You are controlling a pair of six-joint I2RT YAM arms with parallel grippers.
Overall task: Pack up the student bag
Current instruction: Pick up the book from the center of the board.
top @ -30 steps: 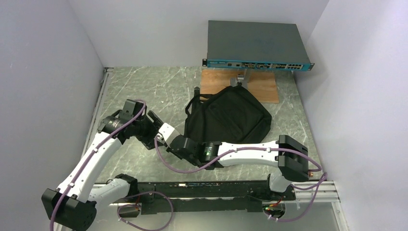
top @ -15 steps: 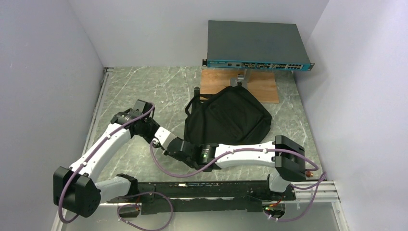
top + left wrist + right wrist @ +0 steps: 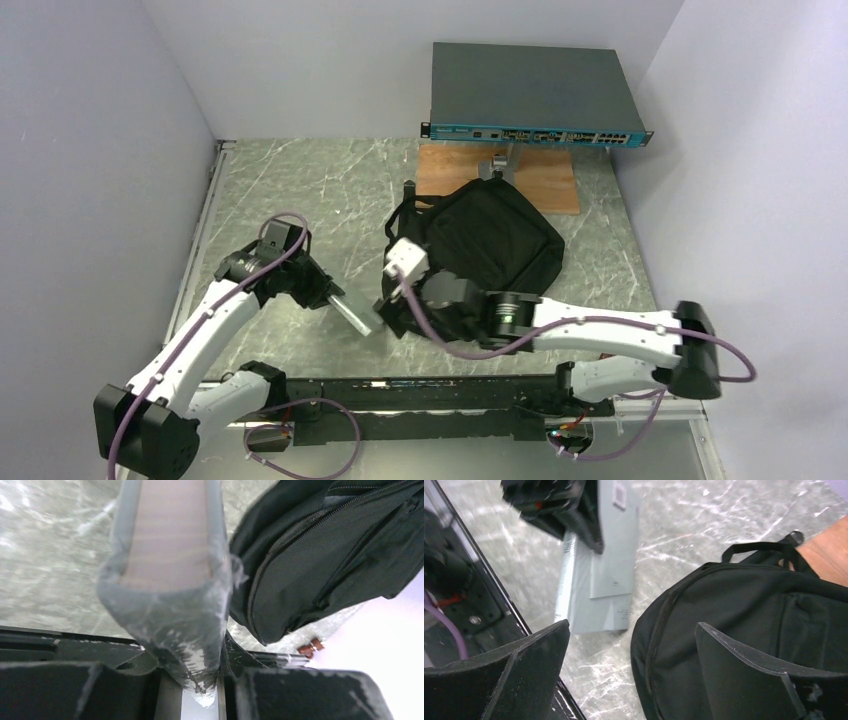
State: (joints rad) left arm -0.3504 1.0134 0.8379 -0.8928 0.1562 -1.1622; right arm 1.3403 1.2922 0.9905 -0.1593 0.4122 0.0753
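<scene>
Book, flat, grey, film-wrapped, pinched in left gripper; right gripper spread above soft black student bag

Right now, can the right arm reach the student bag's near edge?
Probably yes. The right gripper hangs open directly above the student bag, nothing between them. The grey book in the left gripper is off to one side.

Grey book beside student bag's left edge

One student bag, one wrapped grey book, one rack-mount box, one wooden board.
</scene>
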